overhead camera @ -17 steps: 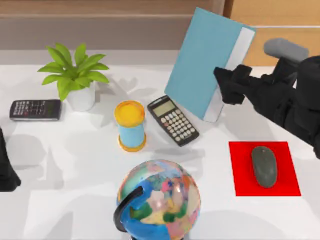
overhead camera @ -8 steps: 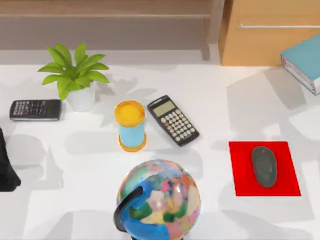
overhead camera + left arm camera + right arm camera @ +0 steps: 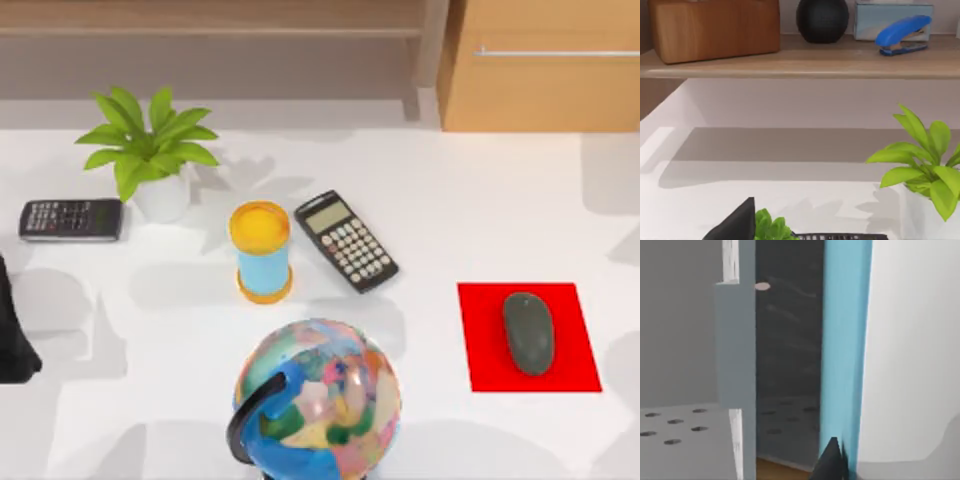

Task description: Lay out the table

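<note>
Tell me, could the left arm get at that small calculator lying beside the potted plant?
Probably yes. The left arm sits at the table's left edge, close to the calculator, with bare tabletop between them. The potted plant stands on its far side, out of the way.

Bench [image 3: 500,200] count, referenced to the globe [image 3: 320,400]:
- 2 calculators sitting behind it: one just right of centre [image 3: 346,241], one far left [image 3: 71,219]
- 1 potted plant [image 3: 150,150] standing back-left
- 1 yellow-lidded blue cup [image 3: 261,250] standing directly behind
- 1 red mat [image 3: 528,336] lying to the right, carrying 1 grey mouse [image 3: 528,332]
- 1 globe

Shelf in left wrist view is holding 1 blue stapler [image 3: 902,32].
</note>
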`<state>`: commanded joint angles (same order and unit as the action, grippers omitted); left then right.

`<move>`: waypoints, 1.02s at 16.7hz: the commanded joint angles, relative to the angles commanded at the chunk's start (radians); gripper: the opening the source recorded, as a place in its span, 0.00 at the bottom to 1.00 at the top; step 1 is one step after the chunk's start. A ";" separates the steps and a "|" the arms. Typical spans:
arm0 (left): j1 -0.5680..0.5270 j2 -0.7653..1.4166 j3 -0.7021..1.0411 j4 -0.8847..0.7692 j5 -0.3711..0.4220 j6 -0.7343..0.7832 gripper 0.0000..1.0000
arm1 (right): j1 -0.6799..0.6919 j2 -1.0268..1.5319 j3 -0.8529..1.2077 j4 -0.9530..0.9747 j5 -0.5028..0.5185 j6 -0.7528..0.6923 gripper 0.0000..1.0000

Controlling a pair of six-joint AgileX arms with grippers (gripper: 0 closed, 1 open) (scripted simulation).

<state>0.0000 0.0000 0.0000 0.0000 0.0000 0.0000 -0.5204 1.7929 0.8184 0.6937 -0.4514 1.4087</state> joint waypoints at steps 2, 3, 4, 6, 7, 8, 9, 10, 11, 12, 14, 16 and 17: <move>0.000 0.000 0.000 0.000 0.000 0.000 1.00 | -0.004 0.057 0.052 0.002 -0.009 0.030 0.00; 0.000 0.000 0.000 0.000 0.000 0.000 1.00 | -0.003 0.076 0.069 0.002 -0.011 0.038 0.00; 0.000 0.000 0.000 0.000 0.000 0.000 1.00 | -0.001 0.090 0.081 0.002 -0.012 0.043 0.00; 0.000 0.000 0.000 0.000 0.000 0.000 1.00 | -0.001 0.090 0.081 0.002 -0.012 0.043 0.00; 0.000 0.000 0.000 0.000 0.000 0.000 1.00 | -0.001 0.090 0.081 0.002 -0.012 0.043 0.00; 0.000 0.000 0.000 0.000 0.000 0.000 1.00 | -0.001 0.090 0.081 0.002 -0.012 0.043 0.00; 0.000 0.000 0.000 0.000 0.000 0.000 1.00 | -0.001 0.087 0.077 0.003 -0.012 0.044 0.00; 0.000 0.000 0.000 0.000 0.000 0.000 1.00 | 0.000 0.089 0.081 0.003 -0.011 0.044 0.00; 0.000 0.000 0.000 0.000 0.000 0.000 1.00 | 0.005 0.098 0.094 0.001 -0.008 0.047 0.00; 0.000 0.000 0.000 0.000 0.000 0.000 1.00 | 0.010 0.111 0.113 -0.001 -0.003 0.049 0.00; 0.000 0.000 0.000 0.000 0.000 0.000 1.00 | 0.022 0.143 0.154 -0.005 0.011 0.052 0.00; 0.000 0.000 0.000 0.000 0.000 0.000 1.00 | 0.033 0.176 0.187 -0.011 0.022 0.054 0.00; 0.000 0.000 0.000 0.000 0.000 0.000 1.00 | 0.035 0.183 0.193 -0.013 0.024 0.055 0.00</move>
<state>0.0000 0.0000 0.0000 0.0000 0.0000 0.0000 -0.4851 1.9755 1.0110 0.6812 -0.4273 1.4634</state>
